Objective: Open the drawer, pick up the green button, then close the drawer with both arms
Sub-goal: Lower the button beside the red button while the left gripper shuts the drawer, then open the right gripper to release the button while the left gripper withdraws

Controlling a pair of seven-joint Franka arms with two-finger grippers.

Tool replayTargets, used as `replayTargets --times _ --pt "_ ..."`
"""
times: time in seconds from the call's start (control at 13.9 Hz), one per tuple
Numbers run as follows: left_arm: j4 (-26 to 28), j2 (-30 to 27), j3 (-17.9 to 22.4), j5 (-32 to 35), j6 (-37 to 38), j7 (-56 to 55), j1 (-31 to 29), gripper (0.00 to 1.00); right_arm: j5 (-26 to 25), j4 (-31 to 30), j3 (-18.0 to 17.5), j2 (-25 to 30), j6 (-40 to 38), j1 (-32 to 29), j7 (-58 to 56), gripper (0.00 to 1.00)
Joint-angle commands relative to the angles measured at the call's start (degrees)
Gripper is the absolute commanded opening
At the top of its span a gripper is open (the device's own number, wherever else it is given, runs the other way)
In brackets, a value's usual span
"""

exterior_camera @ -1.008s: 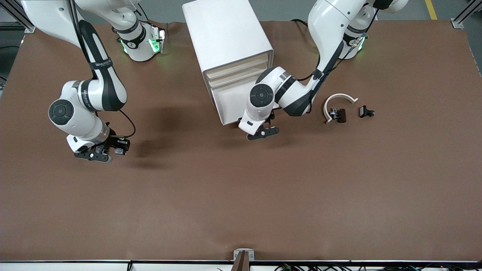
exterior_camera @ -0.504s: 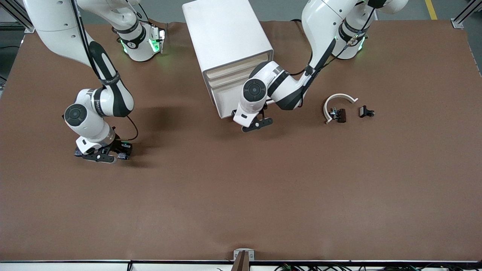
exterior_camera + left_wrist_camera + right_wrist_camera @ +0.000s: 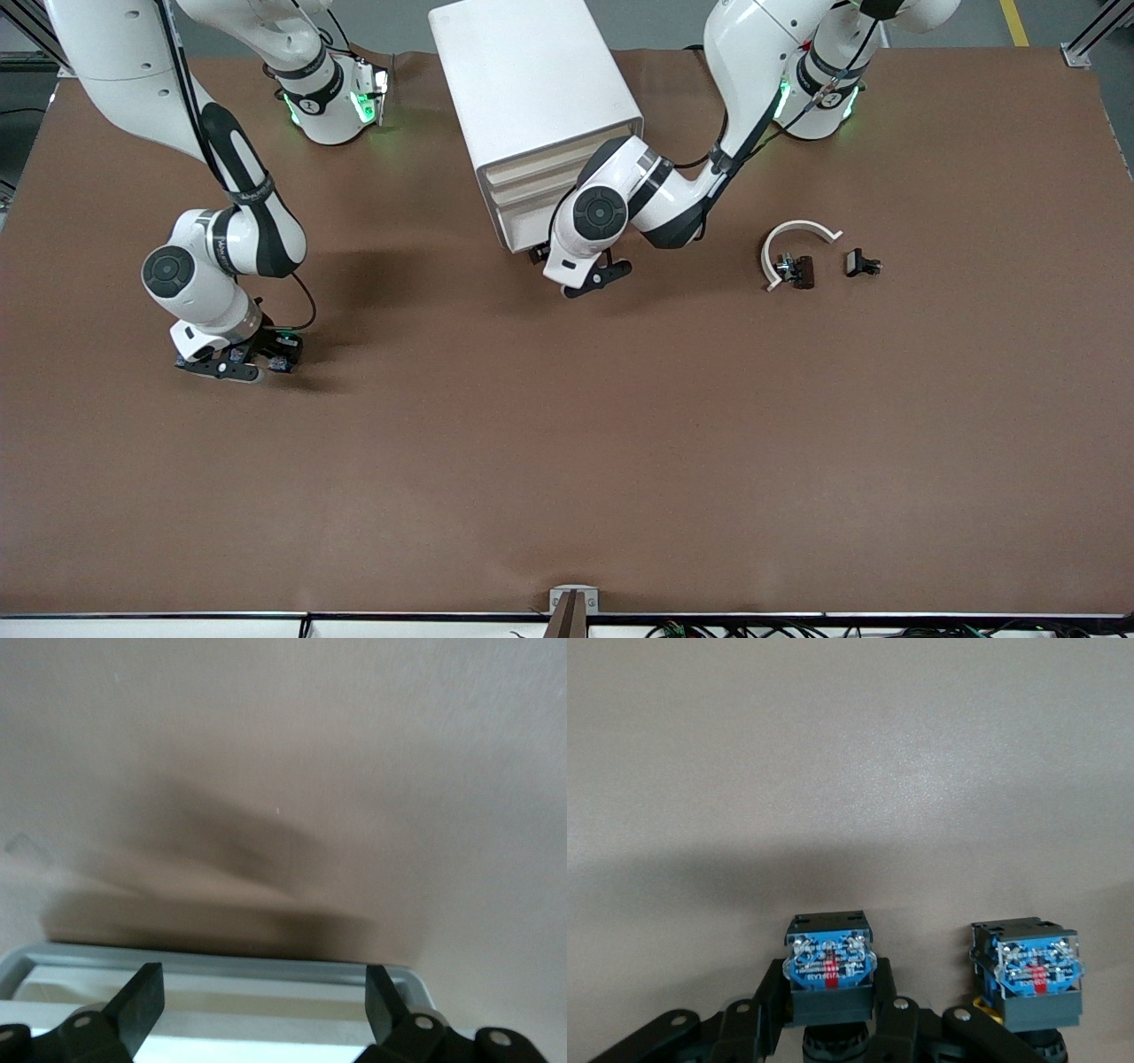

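Note:
My right gripper (image 3: 232,361) is low at the table near the right arm's end, shut on a button (image 3: 830,961) with a blue and black body. Its cap is hidden under the fingers (image 3: 766,1010). A second button (image 3: 1028,974) of the same kind, with a bit of yellow at its base, stands on the table close beside it. My left gripper (image 3: 556,262) is open at the bottom drawer (image 3: 524,221) of the white cabinet (image 3: 532,80). The drawer's grey edge (image 3: 221,961) lies between its spread fingers (image 3: 142,1001). The drawer looks pushed in, about level with the cabinet's front.
A white curved piece (image 3: 797,237) lies toward the left arm's end, with a small dark part (image 3: 797,270) inside its curve and another (image 3: 861,262) beside it. The brown table (image 3: 567,461) stretches bare toward the front camera.
My left gripper has moved toward the cabinet and the drawer, which stuck out, has slid in. My right gripper has sunk to the table with its button.

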State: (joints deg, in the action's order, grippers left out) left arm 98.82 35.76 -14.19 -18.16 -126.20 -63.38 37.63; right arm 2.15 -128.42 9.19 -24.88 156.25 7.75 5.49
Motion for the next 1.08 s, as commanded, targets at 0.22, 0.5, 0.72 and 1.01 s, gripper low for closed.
replayTargets --times 0.22,0.5,0.72,1.01 --pt "0.9 0.8 -1.6 -7.1 1.5 -0.9 -0.1 1.0 -0.6 -5.3 -0.8 1.8 1.6 -1.2 -1.3 0.0" --pt "1.0 1.7 -2.2 -10.8 2.4 -0.9 -0.1 1.0 -0.5 -6.8 -0.8 2.6 1.3 -1.2 -0.6 0.0" --pt "1.1 2.5 -2.2 -13.0 3.1 -0.5 -0.1 1.0 -0.5 -8.0 -0.8 3.8 1.0 -1.1 -0.3 0.0" --pt "0.9 1.7 -2.0 -12.5 4.2 -0.5 -0.6 1.0 -0.5 -8.5 -0.8 4.3 0.9 -1.2 -0.3 0.0"
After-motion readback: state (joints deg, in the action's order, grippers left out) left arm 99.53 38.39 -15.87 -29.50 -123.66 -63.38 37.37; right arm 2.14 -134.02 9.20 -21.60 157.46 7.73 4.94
